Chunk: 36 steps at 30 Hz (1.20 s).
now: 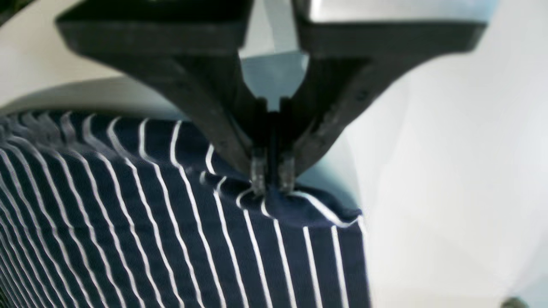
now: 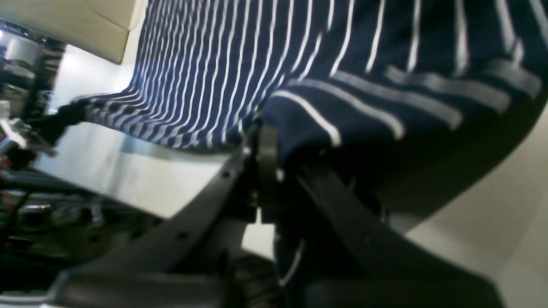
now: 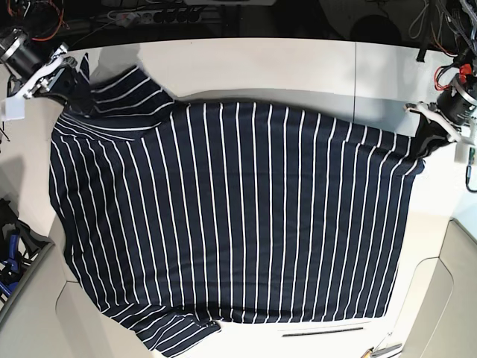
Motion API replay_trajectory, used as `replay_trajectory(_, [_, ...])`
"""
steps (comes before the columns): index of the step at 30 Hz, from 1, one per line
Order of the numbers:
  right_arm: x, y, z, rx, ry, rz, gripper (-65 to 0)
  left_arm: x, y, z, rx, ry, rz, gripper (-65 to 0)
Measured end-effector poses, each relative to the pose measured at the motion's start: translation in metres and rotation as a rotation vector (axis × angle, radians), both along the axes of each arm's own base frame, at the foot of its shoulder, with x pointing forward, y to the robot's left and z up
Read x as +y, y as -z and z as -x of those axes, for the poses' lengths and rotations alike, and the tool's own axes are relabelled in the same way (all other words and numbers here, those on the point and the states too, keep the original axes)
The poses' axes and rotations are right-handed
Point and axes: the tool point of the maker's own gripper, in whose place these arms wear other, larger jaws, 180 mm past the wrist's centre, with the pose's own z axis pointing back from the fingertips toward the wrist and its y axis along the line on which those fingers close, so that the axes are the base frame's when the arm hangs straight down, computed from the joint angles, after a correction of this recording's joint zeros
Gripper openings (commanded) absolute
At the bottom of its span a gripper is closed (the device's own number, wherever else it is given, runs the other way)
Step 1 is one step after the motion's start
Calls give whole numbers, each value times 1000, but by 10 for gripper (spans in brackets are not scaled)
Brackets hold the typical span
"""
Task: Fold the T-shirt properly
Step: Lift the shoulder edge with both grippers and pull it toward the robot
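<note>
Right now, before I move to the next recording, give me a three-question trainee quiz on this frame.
1. True or false: the left gripper is open.
2. What does the right gripper hold? A) a towel B) the T-shirt C) nothing
3. Fill in: the T-shirt is navy with thin ___ stripes.

Key: 1 false, it is shut, pinching the T-shirt's edge; 2 B; 3 white.

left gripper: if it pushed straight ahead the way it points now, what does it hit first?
The T-shirt itself: the left gripper is already shut on a pinched fold at its edge, tips pointing down into the cloth. Beyond that, likely the white table, though depth under the fabric is unclear.
</note>
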Motion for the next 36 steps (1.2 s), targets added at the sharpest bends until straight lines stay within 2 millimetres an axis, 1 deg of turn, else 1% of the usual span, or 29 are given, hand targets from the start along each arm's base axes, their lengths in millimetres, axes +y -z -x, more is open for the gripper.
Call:
replay_trajectory(3, [-5, 0, -10, -11, 1, 47, -650, 5, 0, -4, 3, -5, -43, -650])
replay_trajectory(5, [-8, -5, -21, -39, 8, 63, -650, 8, -6, -12, -29, -11, -57, -650])
replay_trajectory(7, [-11, -11, -34, -77, 18, 84, -650, 16, -9, -18, -52, -25, -70, -650])
replay_trajectory(9, [-14, -17, -46, -107, 25, 108, -650, 26, -7, -22, -50, -64, -76, -650])
replay_trajectory(12, [-16, -23, -55, -134, 28, 124, -650, 32, 0, -27, -41, -85, -60, -650])
replay_trajectory(14, [-17, -26, -61, -150, 30, 128, -650, 34, 0, -34, -48, -95, -47, -650])
replay_trajectory(17, [-20, -33, -75, -182, 39, 139, -650, 33, -4, -49, -72, -98, -30, -650])
replay_trajectory(19, [-21, -34, -82, -195, 46, 126, -650, 34, -7, -55, -83, -102, -24, -650])
replay_trajectory(23, [-27, -23, -93, -167, 57, 106, -650, 30, -5, -62, -84, -94, -20, -650])
replay_trajectory(26, [-27, -26, -109, -189, 65, 72, -650, 26, -1, -70, -78, -84, -34, -650])
replay_trajectory(28, [-30, -25, -120, -197, 80, 44, -650, 26, 5, -76, -61, -100, -46, -650])
replay_trajectory(32, [-37, -6, -135, -136, 83, 31, -650, 24, 16, -88, -49, -125, -49, -650])
replay_trajectory(34, [-38, -1, -146, -115, 67, 31, -650, 27, 18, -96, -49, -136, -51, -650])
replay_trajectory(36, [-37, 0, -157, -107, 44, 34, -650, 32, 16, -104, -57, -150, -42, -650])
